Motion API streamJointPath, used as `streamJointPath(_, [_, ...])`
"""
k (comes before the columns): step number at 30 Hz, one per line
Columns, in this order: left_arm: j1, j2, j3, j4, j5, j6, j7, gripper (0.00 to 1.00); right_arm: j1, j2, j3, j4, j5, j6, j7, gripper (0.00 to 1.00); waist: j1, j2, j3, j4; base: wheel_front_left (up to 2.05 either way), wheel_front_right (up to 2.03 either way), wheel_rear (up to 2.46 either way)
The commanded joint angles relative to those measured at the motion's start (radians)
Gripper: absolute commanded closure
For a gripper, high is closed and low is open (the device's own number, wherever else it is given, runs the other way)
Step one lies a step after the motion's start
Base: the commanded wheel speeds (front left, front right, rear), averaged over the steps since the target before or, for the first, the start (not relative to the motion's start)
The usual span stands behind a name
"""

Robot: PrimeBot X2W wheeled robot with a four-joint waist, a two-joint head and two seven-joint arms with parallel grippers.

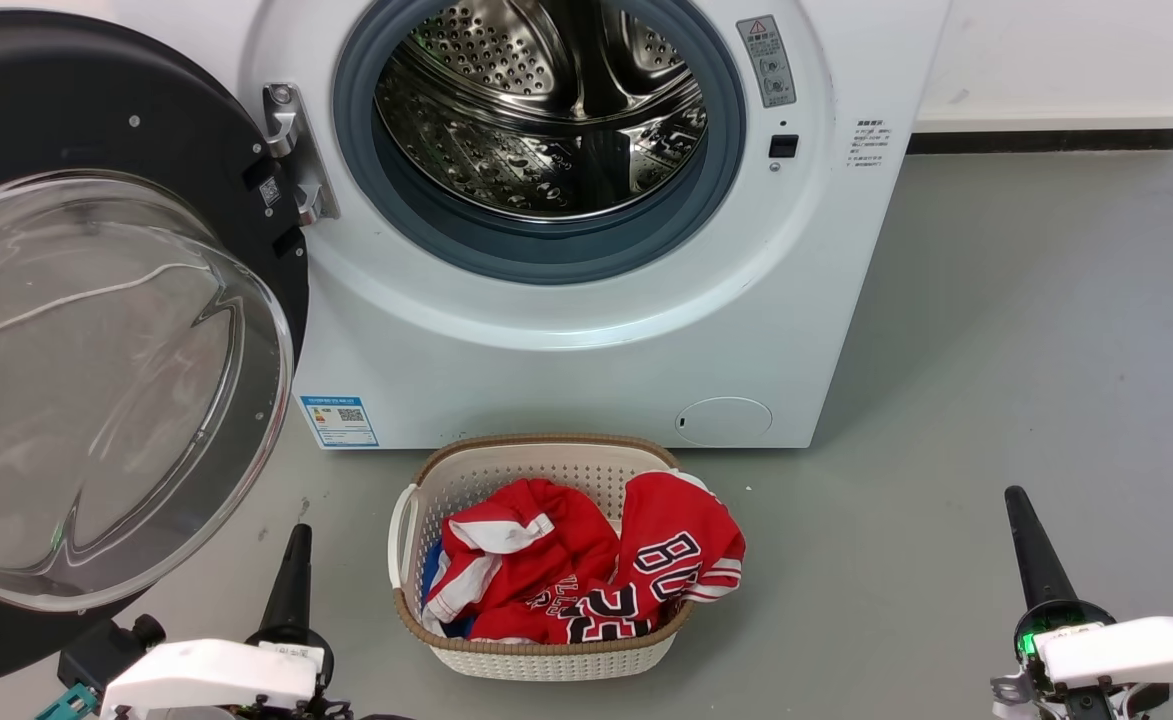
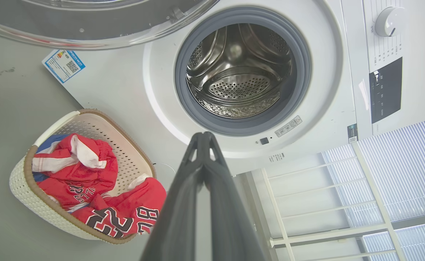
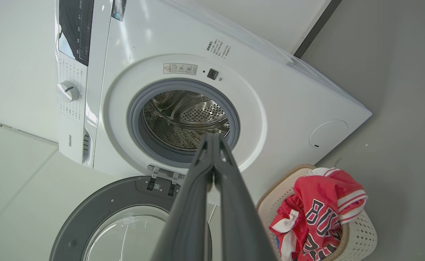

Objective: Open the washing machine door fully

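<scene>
Left gripper [image 2: 204,136] tips together | washing machine door [image 1: 96,110] glossy black, open

Bright, even light, faint shadows. Beyond the left gripper [image 2: 204,136] the steel drum [image 2: 239,72] glints; white glare streaks the washing machine door [image 1: 96,380] beside that gripper. Wrist views bow straight lines near their edges.

Pinched closed: left end effector [image 1: 297,532], right end effector [image 1: 1017,494]

White laundry basket [image 1: 546,658], red jerseys [image 1: 556,560] inside, on grey floor [image 1: 996,350]
</scene>
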Motion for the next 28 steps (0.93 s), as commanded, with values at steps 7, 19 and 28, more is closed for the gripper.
streamJointPath(7, [-0.035,0.007,0.012,0.006,-0.089,-0.010,0.023,1.00,-0.035,-0.005,-0.008,0.012,0.085,0.000,0.024,1.00,0.0000,0.0000,0.001,0.001,0.00,0.00,0.00])
streamJointPath(19, [-0.057,0.006,0.022,0.022,-0.200,-0.018,0.052,1.00,-0.056,-0.003,-0.017,0.035,0.192,0.000,0.052,1.00,0.0000,0.0000,0.003,0.003,0.00,0.00,0.00])
streamJointPath(28, [-0.071,0.005,0.029,0.032,-0.268,-0.021,0.070,1.00,-0.071,-0.002,-0.023,0.050,0.257,0.000,0.070,1.00,0.0000,0.0000,0.004,0.004,0.00,0.00,0.00])
